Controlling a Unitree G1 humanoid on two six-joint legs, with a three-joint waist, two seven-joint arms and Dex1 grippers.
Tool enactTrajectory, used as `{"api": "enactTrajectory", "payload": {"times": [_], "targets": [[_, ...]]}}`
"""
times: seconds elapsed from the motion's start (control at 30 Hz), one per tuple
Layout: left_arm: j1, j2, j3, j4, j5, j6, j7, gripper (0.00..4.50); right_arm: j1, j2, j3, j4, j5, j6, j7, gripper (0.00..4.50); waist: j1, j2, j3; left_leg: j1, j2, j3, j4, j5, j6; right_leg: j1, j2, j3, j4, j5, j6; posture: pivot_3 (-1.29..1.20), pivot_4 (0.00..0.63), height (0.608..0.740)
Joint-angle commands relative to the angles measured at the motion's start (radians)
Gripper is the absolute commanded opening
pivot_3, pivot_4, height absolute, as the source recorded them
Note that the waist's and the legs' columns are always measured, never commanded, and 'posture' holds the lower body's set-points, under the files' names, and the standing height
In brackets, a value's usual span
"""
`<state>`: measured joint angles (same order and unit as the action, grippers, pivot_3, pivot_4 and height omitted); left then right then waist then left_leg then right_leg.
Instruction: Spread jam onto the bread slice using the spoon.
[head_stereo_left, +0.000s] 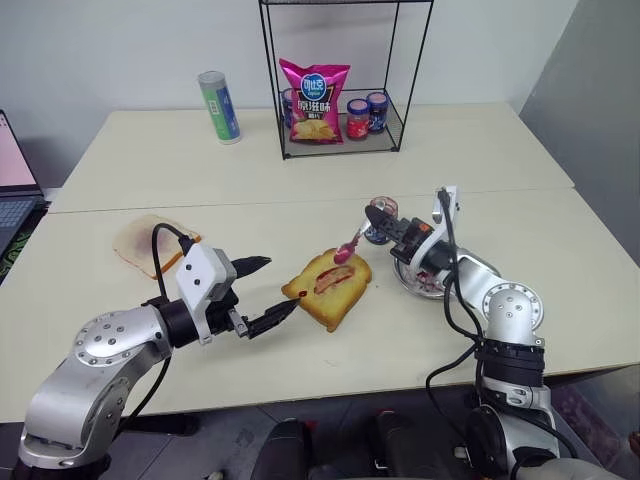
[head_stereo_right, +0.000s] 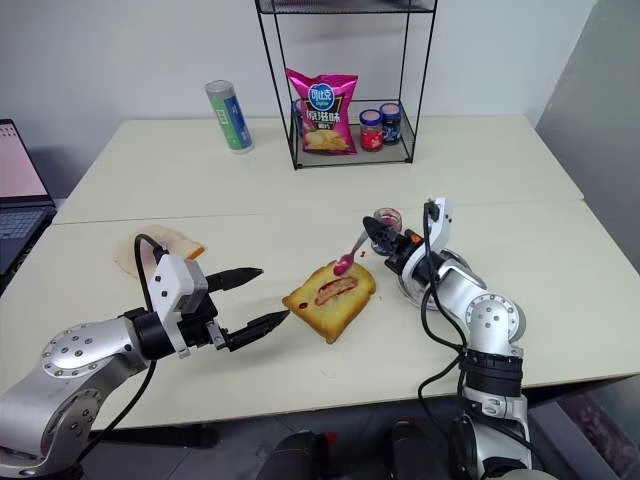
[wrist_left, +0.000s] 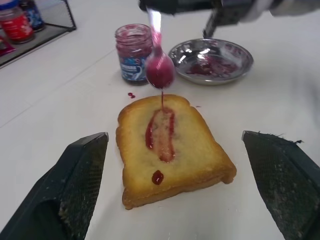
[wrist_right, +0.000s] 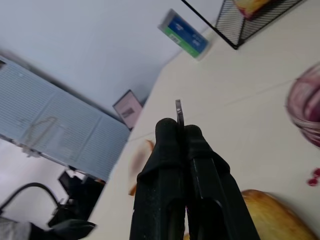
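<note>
— Two end effectors over the bench: what has the right end effector (head_stereo_left: 378, 213) got?
— Its fingers are clamped tight on the spoon (head_stereo_left: 352, 243), whose bowl hangs below and ahead of it, just above the bread (wrist_left: 170, 147).
— And the jam (wrist_left: 161, 134)?
— A streak runs down the slice, under the spoon, with a thin thread dripping.
— The left end effector (head_stereo_left: 268, 291)?
— Spread wide, holding nothing, its fingertips just beside the bread's near edge.

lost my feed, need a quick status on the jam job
Left gripper open, beside the bread slice. Right gripper shut on the spoon, raised over the slice, jam streaked on top and dripping. Nothing in the way.
</note>
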<state>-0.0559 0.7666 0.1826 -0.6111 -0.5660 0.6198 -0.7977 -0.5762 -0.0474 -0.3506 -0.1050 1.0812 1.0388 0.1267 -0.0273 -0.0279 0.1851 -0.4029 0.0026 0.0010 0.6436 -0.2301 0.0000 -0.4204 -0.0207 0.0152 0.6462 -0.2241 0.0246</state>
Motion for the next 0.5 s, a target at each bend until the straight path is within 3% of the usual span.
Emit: {"api": "enactTrajectory", "payload": {"times": [0.03, 0.13, 0.27, 0.5], "targets": [[-0.118, 0.045, -0.029, 0.014, -0.042, 0.038, -0.043, 4.50, -0.015, -0.036, -0.051, -0.085, 0.125, 0.022, -0.065, 0.01, 0.000, 0.000, 0.000, 0.000, 0.000, 0.000, 0.000, 0.000, 0.000, 0.000, 0.000, 0.000, 0.000, 0.000, 0.000, 0.00, 0.150, 0.740], [-0.323, 0.039, -0.191, 0.090, 0.009, 0.032, -0.127, 4.50, 0.003, -0.153, -0.111, -0.178, 0.157, 0.015, -0.096, 0.01, 0.002, 0.002, 0.001, -0.001, -0.001, 0.000, 0.001, 0.000, 0.000, 0.000, 0.002, -0.001, 0.000, 0.000, 0.001, 0.00, 0.150, 0.740], [-0.530, -0.065, -0.384, 0.228, 0.114, -0.028, -0.178, 4.50, 0.069, -0.242, -0.188, -0.235, 0.178, -0.013, -0.153, 0.01, 0.010, 0.003, 0.001, -0.005, -0.006, 0.001, 0.002, 0.000, 0.000, -0.001, 0.001, -0.001, -0.002, 0.002, 0.006, 0.00, 0.150, 0.740], [-0.677, -0.189, -0.541, 0.456, 0.231, -0.185, -0.301, 4.50, 0.228, -0.335, -0.249, -0.241, 0.106, -0.114, -0.177, 0.01, -0.006, 0.003, 0.001, -0.006, -0.007, 0.004, 0.002, 0.000, 0.000, -0.003, 0.000, 0.002, -0.003, 0.003, 0.008, 0.00, 0.150, 0.740]]}}
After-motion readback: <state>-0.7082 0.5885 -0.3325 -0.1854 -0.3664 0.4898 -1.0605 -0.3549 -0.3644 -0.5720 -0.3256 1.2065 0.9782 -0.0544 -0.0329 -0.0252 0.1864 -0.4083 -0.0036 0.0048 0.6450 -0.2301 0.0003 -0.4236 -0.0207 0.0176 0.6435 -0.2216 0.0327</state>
